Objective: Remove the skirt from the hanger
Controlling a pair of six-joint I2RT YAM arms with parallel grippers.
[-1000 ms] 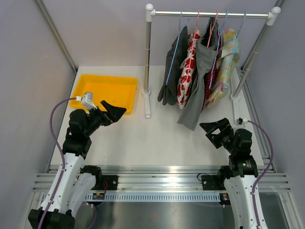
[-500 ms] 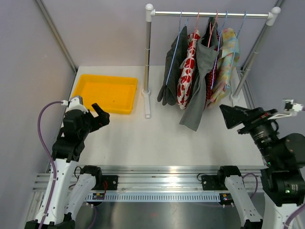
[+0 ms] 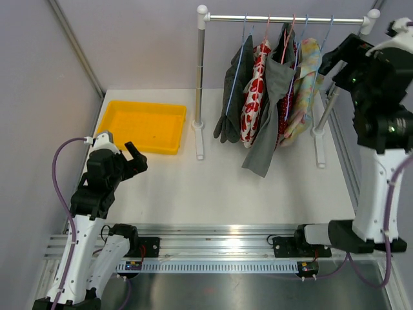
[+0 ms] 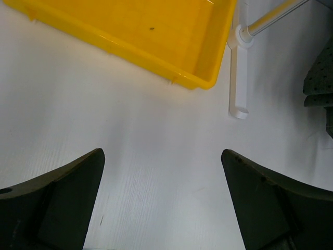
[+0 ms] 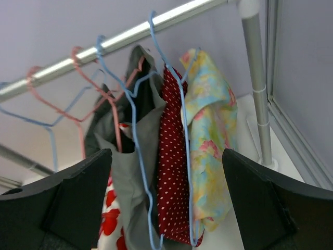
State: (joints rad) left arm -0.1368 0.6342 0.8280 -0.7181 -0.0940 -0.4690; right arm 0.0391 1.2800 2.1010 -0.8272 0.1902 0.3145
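A row of garments (image 3: 271, 97) is hung on hangers (image 5: 132, 120) from the rail (image 3: 284, 19); which one is the skirt cannot be told. The right gripper (image 3: 329, 59) is raised just beside them, jaws spread, nothing grasped. The left gripper (image 3: 137, 158), also spread and unladen, is held low near the yellow tray (image 3: 116, 106), well apart from the garments.

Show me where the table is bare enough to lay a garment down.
Bare table stretches between the left gripper, the rack's foot and the near rail. The yellow tray looks empty too. Crowded: under the rod, where the hanging clothes fill the space beside the right gripper.
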